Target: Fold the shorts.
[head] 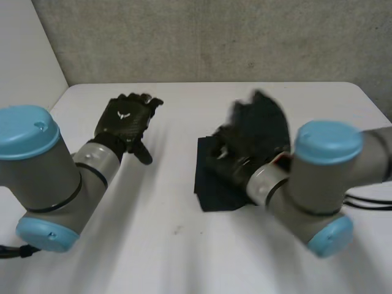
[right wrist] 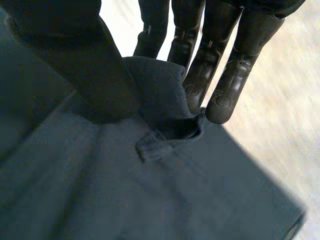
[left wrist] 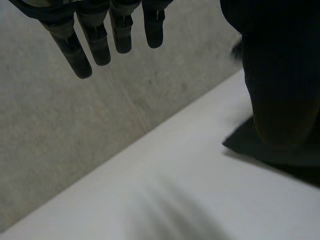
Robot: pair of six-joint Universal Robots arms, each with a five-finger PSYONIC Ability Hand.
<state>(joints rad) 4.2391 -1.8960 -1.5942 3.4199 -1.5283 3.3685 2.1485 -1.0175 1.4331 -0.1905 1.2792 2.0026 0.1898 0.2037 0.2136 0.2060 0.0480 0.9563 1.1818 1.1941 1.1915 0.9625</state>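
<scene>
A white table [head: 184, 257] stands before a rough grey wall [head: 214, 37]. In the head view the dark shorts [head: 211, 193] lie right of the table's middle. The right hand [head: 236, 159] is on top of them and some cloth is raised on their far side. The left hand [head: 125, 122] hangs over bare table to the left, apart from them. In the left wrist view its fingers [left wrist: 82, 55] are straight and hold nothing, and a corner of the shorts lies nearby. In the right wrist view a ridge of cloth is pinched between thumb [right wrist: 100, 85] and fingers [right wrist: 200, 90]. The fold likely goes best with a firm pinch, carrying the lifted edge level across to the opposite edge. The rest of the shorts spreads flat under that palm.
</scene>
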